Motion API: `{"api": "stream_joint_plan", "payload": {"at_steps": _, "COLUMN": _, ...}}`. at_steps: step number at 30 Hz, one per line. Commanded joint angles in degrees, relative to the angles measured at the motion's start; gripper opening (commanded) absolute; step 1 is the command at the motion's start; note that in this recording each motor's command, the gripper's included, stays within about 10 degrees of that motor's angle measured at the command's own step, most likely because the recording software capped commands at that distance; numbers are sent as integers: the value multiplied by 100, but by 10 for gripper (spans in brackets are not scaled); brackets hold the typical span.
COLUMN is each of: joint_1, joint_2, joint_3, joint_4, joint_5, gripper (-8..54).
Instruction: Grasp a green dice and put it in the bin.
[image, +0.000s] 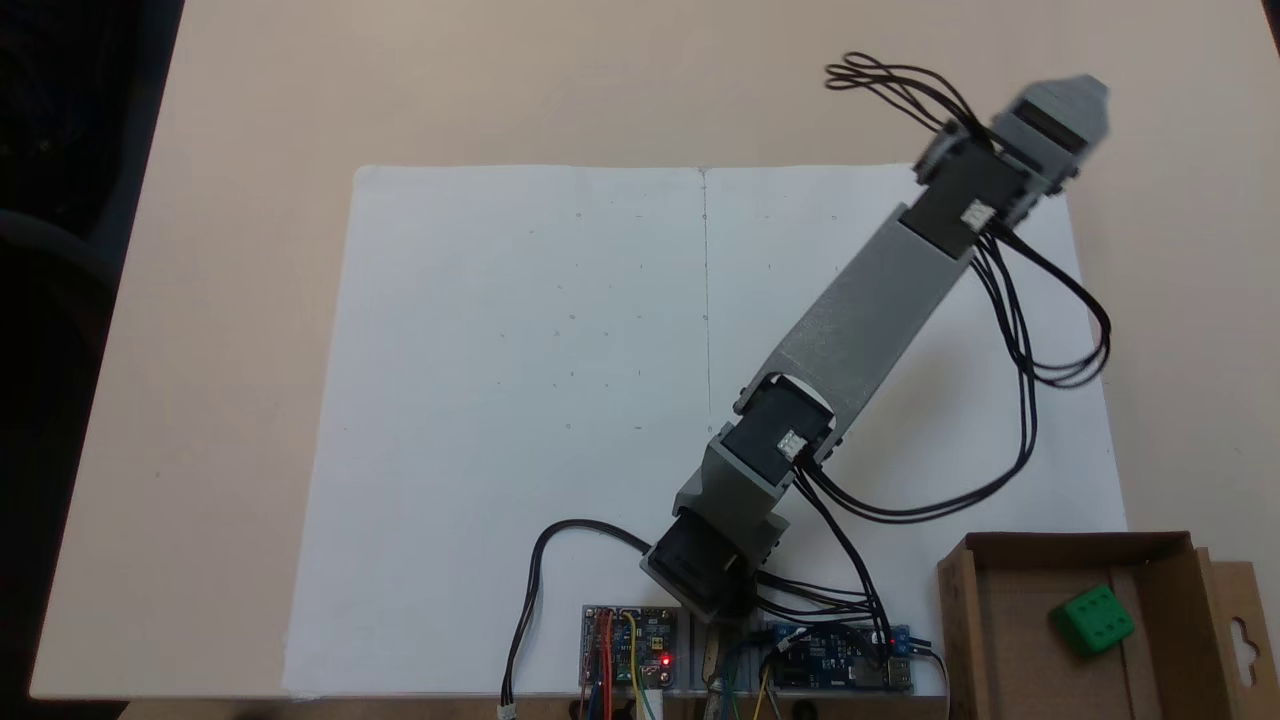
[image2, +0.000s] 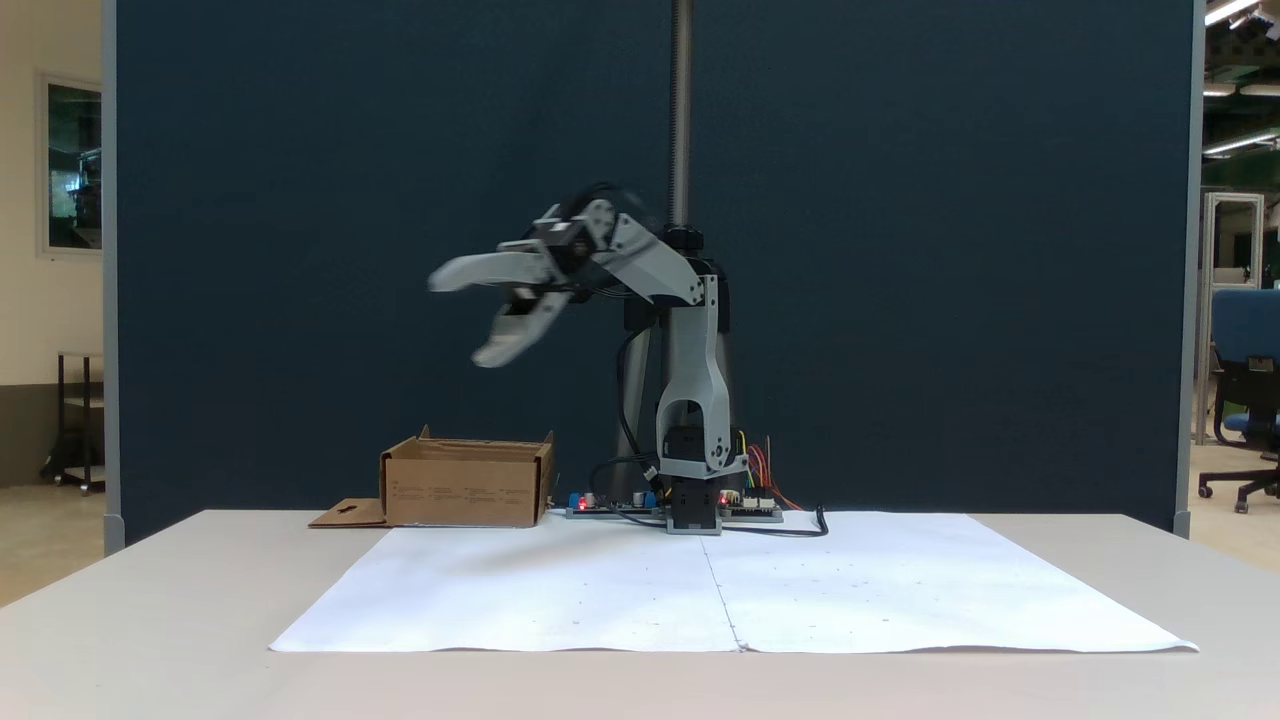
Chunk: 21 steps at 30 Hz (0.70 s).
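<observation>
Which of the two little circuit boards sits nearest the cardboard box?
The blue board, right of the arm's base in a fixed view, beside the box; the other board lies left of the base.

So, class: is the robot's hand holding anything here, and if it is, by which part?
Nothing is held. The hand hangs open and empty in the air, while the small green plastic dice lies inside the brown cardboard box.

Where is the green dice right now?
The green dice lies inside the bin, at the lower right corner of a fixed view looking down on the table, to the right of the arm's base. The open gripper hangs in the air, holding nothing.
</observation>
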Motion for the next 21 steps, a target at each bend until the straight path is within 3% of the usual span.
{"api": "stream_joint_plan", "payload": {"at_steps": 1, "joint_1": -589, "joint_2": 237, "joint_3": -229, "joint_4": -220, "joint_5": 281, "gripper": 432}}
{"api": "stream_joint_plan", "payload": {"at_steps": 13, "joint_1": -3041, "joint_2": 123, "joint_3": 378, "joint_4": -237, "joint_5": 325, "gripper": 435}}
{"api": "stream_joint_plan", "payload": {"at_steps": 21, "joint_1": -3612, "joint_2": 563, "joint_3": 1195, "joint_4": -747, "joint_5": 369, "gripper": 446}}
